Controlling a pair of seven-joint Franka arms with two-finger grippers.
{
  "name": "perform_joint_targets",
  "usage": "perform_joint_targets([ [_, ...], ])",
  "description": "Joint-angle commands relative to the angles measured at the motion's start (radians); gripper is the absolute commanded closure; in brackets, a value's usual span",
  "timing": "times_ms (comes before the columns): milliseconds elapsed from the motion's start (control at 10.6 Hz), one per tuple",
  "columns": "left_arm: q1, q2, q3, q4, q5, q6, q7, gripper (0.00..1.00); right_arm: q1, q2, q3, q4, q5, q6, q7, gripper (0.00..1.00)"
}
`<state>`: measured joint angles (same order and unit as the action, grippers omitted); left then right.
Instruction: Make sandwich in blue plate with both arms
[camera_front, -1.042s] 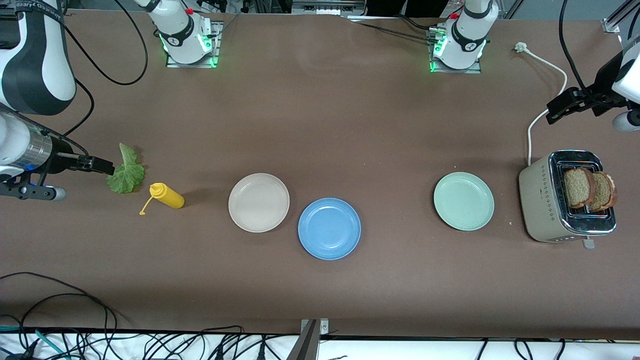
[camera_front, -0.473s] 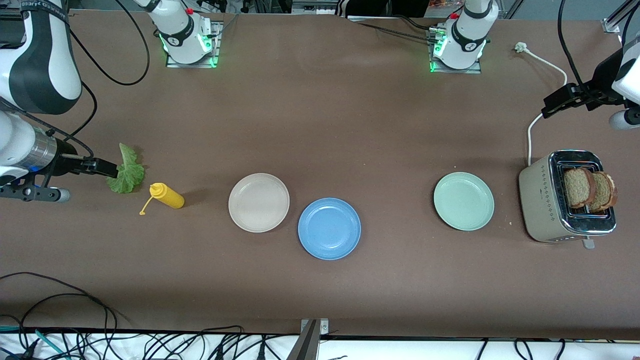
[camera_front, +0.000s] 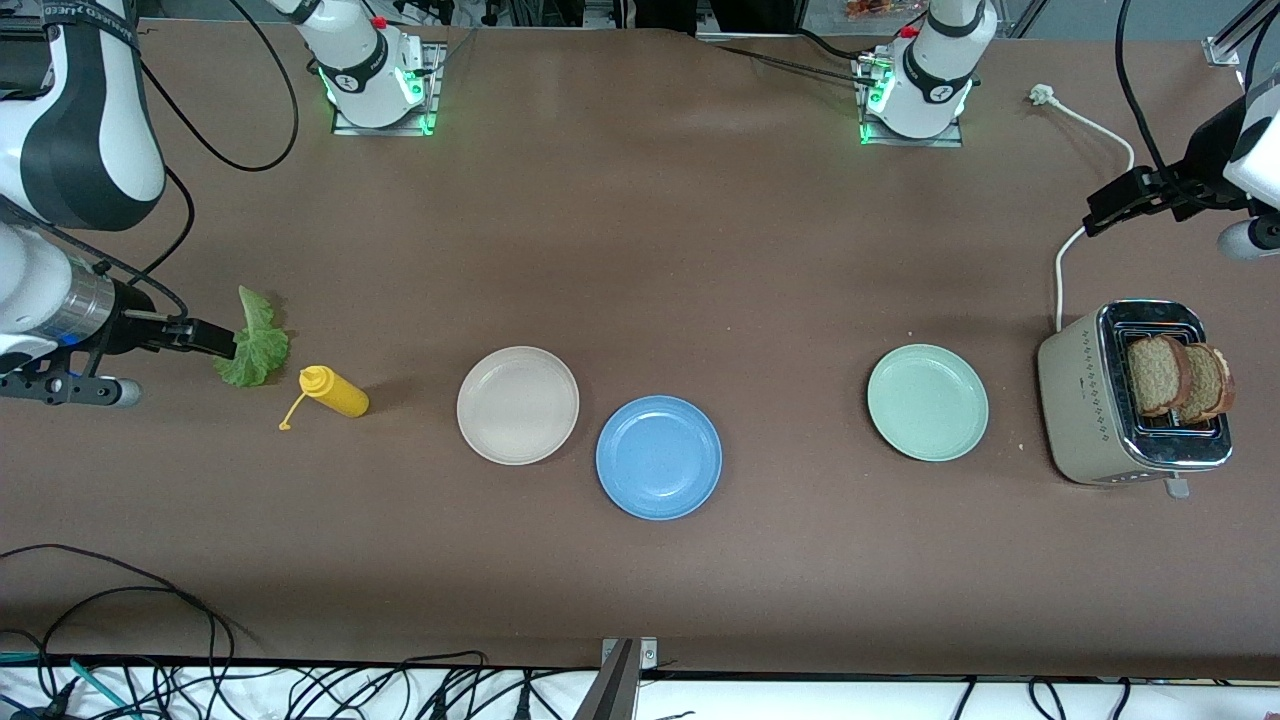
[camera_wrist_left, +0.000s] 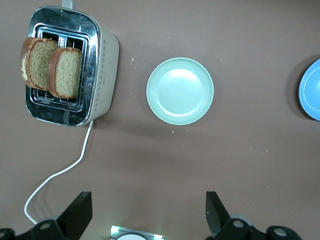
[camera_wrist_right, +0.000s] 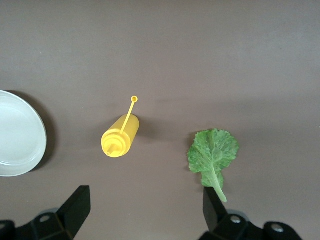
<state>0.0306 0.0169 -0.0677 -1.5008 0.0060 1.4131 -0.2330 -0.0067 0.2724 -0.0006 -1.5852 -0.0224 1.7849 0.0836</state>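
The blue plate (camera_front: 658, 457) lies bare on the table, and its edge shows in the left wrist view (camera_wrist_left: 313, 90). Two brown bread slices (camera_front: 1160, 375) (camera_wrist_left: 65, 72) stand in the toaster (camera_front: 1095, 400) (camera_wrist_left: 102, 65) at the left arm's end. The green lettuce leaf (camera_front: 255, 345) (camera_wrist_right: 212, 152) lies flat at the right arm's end. My right gripper (camera_front: 210, 340) (camera_wrist_right: 145, 207) is open and empty, up over the table at the leaf's stem end. My left gripper (camera_front: 1115, 205) (camera_wrist_left: 147, 215) is open and empty, over the toaster's white cord.
A yellow squeeze bottle (camera_front: 335, 392) (camera_wrist_right: 120, 137) lies beside the lettuce. A beige-white plate (camera_front: 517, 405) (camera_wrist_right: 17, 132) sits next to the blue plate. A mint-green plate (camera_front: 927, 402) (camera_wrist_left: 180, 90) sits between the blue plate and the toaster. The white cord (camera_front: 1095, 135) trails toward the left arm's base.
My right gripper has edged slightly toward the lettuce. My left gripper has shifted a little toward the arms' bases. Nothing on the table has moved.
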Motion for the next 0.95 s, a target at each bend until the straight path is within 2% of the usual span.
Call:
perform_joint_targets([
  [0, 0.003, -0.002, -0.006, 0.019, -0.021, -0.02, -0.003, 0.0, -0.001, -0.007, 0.002, -0.013, 0.001, 0.008, -0.005, 0.0],
  [852, 0.003, 0.0, -0.003, 0.019, -0.023, -0.022, -0.003, 0.0, 0.001, -0.012, 0.002, -0.018, -0.004, -0.007, -0.001, 0.0],
])
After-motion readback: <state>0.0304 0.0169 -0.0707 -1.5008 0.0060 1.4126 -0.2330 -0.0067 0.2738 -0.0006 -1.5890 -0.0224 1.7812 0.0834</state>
